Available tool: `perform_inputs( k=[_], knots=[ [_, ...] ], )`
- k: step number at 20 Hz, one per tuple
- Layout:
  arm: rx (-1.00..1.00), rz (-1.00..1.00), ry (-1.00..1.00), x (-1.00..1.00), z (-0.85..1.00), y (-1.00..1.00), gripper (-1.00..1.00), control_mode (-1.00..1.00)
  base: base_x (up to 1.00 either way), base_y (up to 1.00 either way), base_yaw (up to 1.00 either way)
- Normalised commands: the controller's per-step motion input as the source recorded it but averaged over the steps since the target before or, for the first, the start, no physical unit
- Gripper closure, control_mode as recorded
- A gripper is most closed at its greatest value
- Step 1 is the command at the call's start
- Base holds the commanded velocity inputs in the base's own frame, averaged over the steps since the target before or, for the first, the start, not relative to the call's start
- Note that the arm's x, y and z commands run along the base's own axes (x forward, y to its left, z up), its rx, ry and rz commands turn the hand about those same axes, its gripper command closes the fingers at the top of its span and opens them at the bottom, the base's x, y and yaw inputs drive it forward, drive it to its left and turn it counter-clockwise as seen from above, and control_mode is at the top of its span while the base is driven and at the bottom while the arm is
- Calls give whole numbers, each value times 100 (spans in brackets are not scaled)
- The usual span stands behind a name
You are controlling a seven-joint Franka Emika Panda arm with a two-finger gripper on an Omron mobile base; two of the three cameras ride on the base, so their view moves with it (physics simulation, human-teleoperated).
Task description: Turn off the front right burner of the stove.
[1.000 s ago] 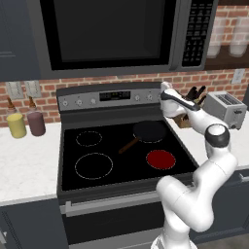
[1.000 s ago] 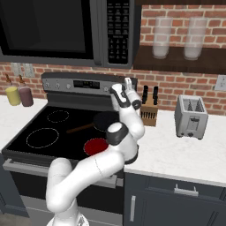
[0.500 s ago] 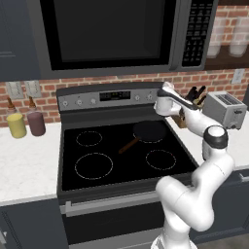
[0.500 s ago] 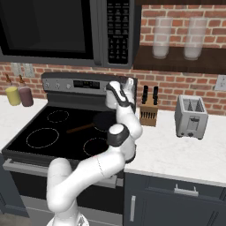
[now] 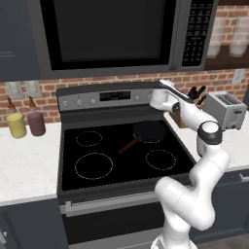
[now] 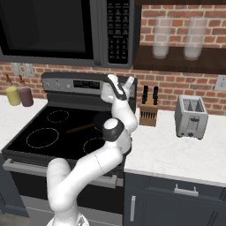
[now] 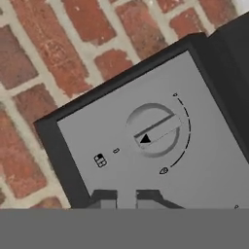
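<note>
black stove (image 5: pixel 112 168), grey knob (image 7: pixel 155 130), red brick wall (image 7: pixel 53 53)

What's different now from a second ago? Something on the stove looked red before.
The front right burner glowed solid red a second ago; now it is only a thin dashed ring, so it is off. The tool was at the knob on the stove's back panel and has backed slightly off it, nearly closed and holding nothing. The pan, bottles and toaster stayed put.

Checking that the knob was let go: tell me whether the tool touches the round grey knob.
Apart. In the hand view the tool sits below the round grey knob, with bare grey panel between them.
</note>
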Motion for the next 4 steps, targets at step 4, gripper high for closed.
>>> perform_inputs(
  k=[4],
  knots=[
    [0, 0, -6, -23, 0, -31, -100, -100, 0, 0, 0]
  ],
)
